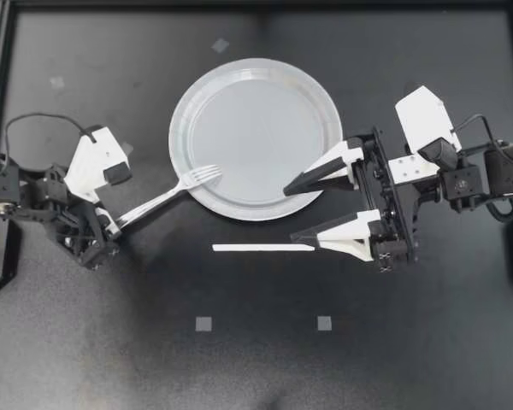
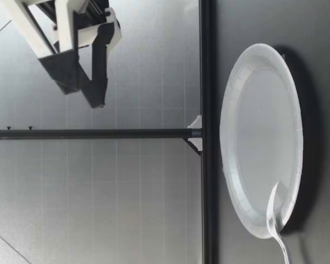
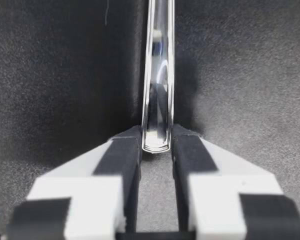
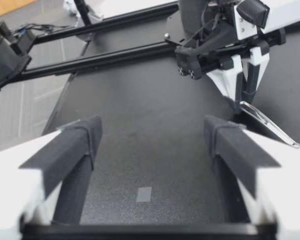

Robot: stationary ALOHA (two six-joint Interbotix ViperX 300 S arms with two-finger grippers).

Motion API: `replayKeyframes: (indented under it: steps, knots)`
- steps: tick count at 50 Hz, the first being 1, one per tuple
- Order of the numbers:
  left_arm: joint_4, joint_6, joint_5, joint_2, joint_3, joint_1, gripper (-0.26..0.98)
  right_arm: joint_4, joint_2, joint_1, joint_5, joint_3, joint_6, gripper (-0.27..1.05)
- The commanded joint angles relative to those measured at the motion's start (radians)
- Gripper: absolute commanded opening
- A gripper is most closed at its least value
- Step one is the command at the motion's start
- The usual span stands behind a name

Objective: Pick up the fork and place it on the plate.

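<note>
Top view: left gripper grips the fork by its handle end, with the tines lying over the plate rim. Left wrist view shows both pads pressing the handle from two sides, its tip just inside the jaws. I'd carry the fork well inward, lower it level, then release, so it cannot tip off the rim. Right gripper hangs wide open, empty.

The fork is clamped at its handle end by the left gripper, with its tines laid over the rim of the plate. The right gripper is spread wide, high above the table.
</note>
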Motion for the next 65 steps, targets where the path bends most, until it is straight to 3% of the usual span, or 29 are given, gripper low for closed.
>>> replayKeyframes:
  steps: [1, 10, 28, 48, 56, 65]
  knots:
    - [-0.003, 0.000, -0.003, 0.008, -0.012, 0.002, -0.06, 0.003, -0.005, 0.005, -0.009, -0.017, 0.003, 0.73]
    - [-0.003, 0.005, -0.003, 0.020, -0.028, 0.002, 0.07, 0.005, -0.002, 0.005, -0.011, -0.017, 0.005, 0.73]
    - [-0.003, -0.002, 0.009, 0.021, -0.035, 0.000, 0.64, 0.005, 0.012, 0.005, -0.017, -0.015, 0.005, 0.72]
    - [0.018, 0.020, 0.104, -0.005, -0.087, 0.000, 0.64, 0.005, 0.014, 0.005, -0.034, -0.014, 0.005, 0.72]
    - [0.060, 0.063, 0.221, -0.064, -0.164, 0.002, 0.64, 0.005, 0.021, 0.005, -0.058, -0.015, 0.005, 0.72]
    - [0.075, 0.140, 0.239, -0.164, -0.264, 0.002, 0.64, 0.005, 0.044, 0.005, -0.127, -0.018, -0.003, 0.72]
